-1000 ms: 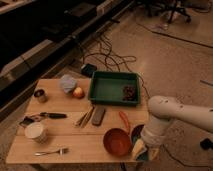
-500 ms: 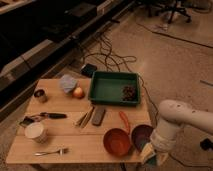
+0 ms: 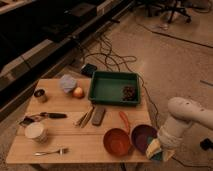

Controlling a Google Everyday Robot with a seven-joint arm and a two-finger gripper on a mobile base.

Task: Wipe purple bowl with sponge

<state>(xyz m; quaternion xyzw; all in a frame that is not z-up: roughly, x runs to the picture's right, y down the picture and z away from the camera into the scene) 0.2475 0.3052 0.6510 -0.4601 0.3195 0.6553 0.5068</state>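
At the lower right of the frame the orange-red bowl [image 3: 117,142] touched the purple bowl [image 3: 142,137], which sat at the table [image 3: 60,135] corner. Just right of it the gripper [image 3: 159,150] pinched the sponge [image 3: 153,147] in narrow fingers at the rim. A sideways wipe could shove both bowls or tip the purple 1 off.

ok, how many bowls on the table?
2. The orange bowl sits near the table's front edge; the purple bowl is just right of it, at the corner, where the gripper has the sponge. None looks hidden.
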